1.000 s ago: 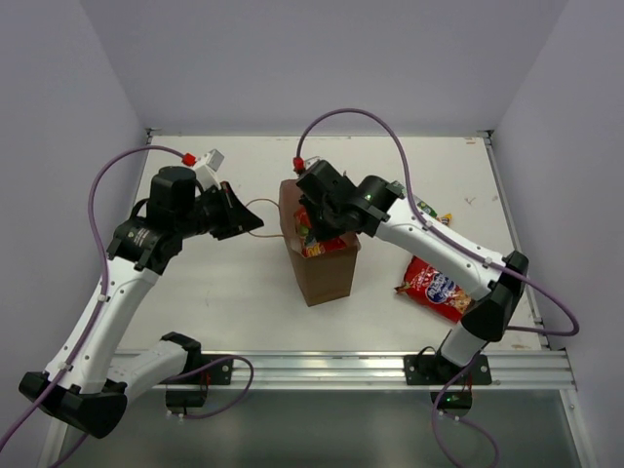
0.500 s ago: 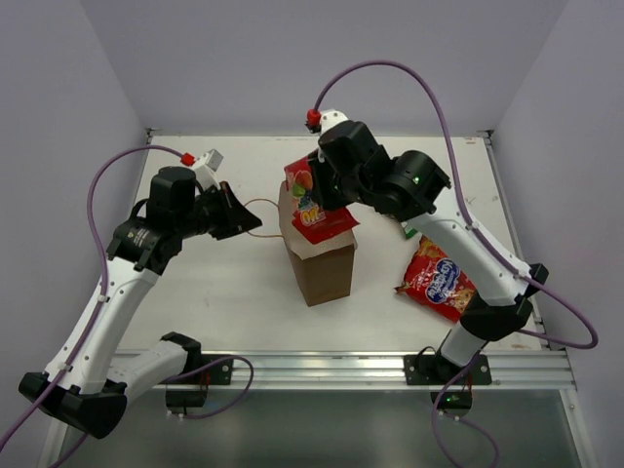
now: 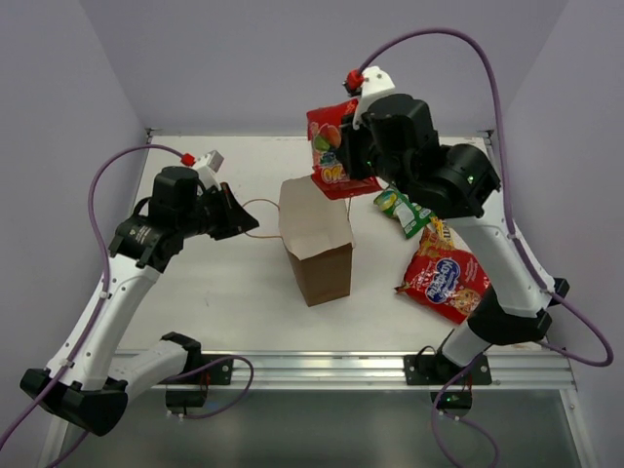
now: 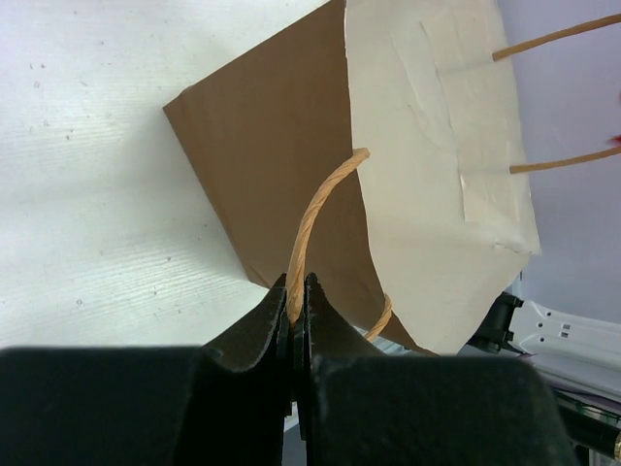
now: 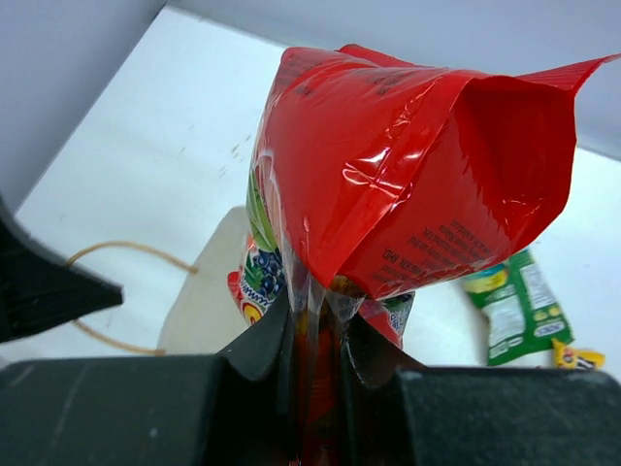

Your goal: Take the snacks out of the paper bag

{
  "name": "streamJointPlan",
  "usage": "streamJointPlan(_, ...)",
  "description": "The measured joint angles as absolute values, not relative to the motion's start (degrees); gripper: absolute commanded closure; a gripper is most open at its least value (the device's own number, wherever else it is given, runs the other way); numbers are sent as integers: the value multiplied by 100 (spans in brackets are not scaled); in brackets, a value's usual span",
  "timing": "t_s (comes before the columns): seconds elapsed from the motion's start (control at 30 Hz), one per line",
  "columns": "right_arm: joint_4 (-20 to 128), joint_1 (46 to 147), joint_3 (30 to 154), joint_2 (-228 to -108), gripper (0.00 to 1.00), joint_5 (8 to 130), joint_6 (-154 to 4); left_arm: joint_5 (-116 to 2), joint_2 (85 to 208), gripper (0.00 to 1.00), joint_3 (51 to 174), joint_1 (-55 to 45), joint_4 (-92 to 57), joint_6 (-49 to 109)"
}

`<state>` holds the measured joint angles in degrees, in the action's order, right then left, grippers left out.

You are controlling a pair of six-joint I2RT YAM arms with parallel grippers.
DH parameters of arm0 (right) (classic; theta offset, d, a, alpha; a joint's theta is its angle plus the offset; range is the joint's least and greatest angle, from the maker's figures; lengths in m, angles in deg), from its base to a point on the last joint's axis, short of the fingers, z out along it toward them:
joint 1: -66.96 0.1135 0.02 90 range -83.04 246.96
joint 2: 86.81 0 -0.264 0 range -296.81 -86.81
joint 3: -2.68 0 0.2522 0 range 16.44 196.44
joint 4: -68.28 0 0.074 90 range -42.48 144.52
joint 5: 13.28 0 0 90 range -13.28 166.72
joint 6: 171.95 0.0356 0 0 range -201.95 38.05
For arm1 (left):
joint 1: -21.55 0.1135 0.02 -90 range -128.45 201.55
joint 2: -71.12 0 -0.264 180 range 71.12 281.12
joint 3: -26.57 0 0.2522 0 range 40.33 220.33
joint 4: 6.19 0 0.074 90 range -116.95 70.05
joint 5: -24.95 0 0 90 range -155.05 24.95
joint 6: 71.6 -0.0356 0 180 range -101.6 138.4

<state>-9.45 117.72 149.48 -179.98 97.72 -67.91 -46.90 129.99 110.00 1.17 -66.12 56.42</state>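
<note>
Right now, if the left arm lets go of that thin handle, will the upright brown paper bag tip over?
It probably stands: the upright brown paper bag sits square on a flat base. Still, its thin paper walls likely make it light, so a nudge could slide or topple it. The thin loop handle pinched by the left fingers looks limp, steadying little.

Your white arms (image 3: pixel 102 312) have black joints, looping purple cables (image 3: pixel 97 185), red plugs (image 3: pixel 187 158), and an all-black left gripper (image 4: pixel 296 291) and right gripper (image 5: pixel 315 320).
</note>
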Motion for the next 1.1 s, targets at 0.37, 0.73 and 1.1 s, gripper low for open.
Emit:
streamJointPlan(0.37, -237, 10546, 14019, -16450, 100, 10731, -7204, -4729, 13036, 98, 11039, 119, -6652, 5620)
streamJointPlan(0.73, 343, 9449, 10897, -15751, 100, 10897, -6979, -4725, 13036, 98, 11059, 119, -6702, 5622)
streamJointPlan(1.1, 806, 9071, 9206, -17095, 100, 9555, -6546, -4592, 13036, 84, 11207, 119, -6728, 5625)
